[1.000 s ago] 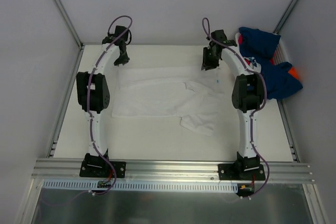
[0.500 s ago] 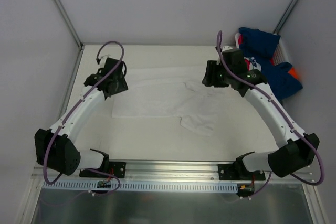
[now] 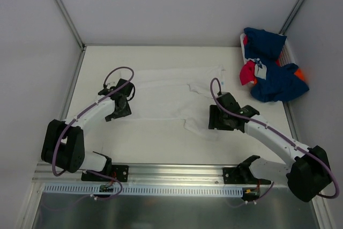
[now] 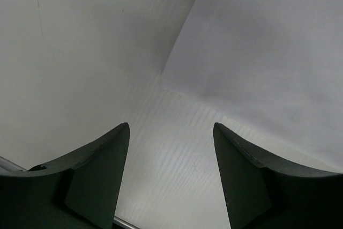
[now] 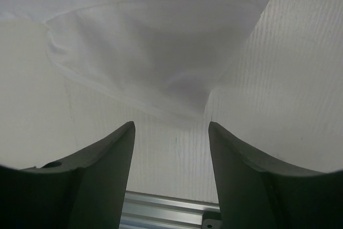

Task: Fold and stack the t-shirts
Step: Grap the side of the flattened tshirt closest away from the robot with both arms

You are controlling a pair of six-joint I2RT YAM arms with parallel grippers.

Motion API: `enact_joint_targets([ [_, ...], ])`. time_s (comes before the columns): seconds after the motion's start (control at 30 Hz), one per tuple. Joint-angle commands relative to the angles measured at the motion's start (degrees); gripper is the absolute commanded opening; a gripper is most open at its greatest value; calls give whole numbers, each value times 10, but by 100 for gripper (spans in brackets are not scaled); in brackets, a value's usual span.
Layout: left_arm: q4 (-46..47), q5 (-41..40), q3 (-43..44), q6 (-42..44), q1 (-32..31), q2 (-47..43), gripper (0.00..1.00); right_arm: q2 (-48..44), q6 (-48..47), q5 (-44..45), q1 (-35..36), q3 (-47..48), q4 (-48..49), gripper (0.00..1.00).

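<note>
A white t-shirt (image 3: 166,97) lies spread flat in the middle of the table, one sleeve sticking out toward the near edge. My left gripper (image 3: 114,112) is open and empty, low over the shirt's near left corner; the left wrist view shows that corner (image 4: 268,57) just ahead of the fingertips. My right gripper (image 3: 213,120) is open and empty, low beside the near sleeve; the sleeve end (image 5: 161,46) lies just ahead of the fingertips. A heap of navy blue shirts (image 3: 276,76) with a pinkish-red one (image 3: 247,72) and some orange (image 3: 301,73) sits at the back right.
The heap lies in a white basket (image 3: 289,53) in the back right corner. Grey walls enclose the table at the back and sides. An aluminium rail (image 3: 177,172) runs along the near edge and shows in the right wrist view (image 5: 166,207).
Both arms have swung from the shirt's far edge toward the near side. The left gripper is now at the near left corner, the right at the near sleeve.
</note>
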Motion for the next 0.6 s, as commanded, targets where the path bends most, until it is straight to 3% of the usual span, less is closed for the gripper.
enact_joint_targets([
  [0.0,2,-32,-13,-30,0,30,64,-20,46,30,13,-31,23,61],
  [0.4,44,-41,38,6,5,130,60,11,69,24,28,-56,58,61],
  [0.57,85,-23,17,25,21,131,58,17,70,25,31,-51,58,61],
])
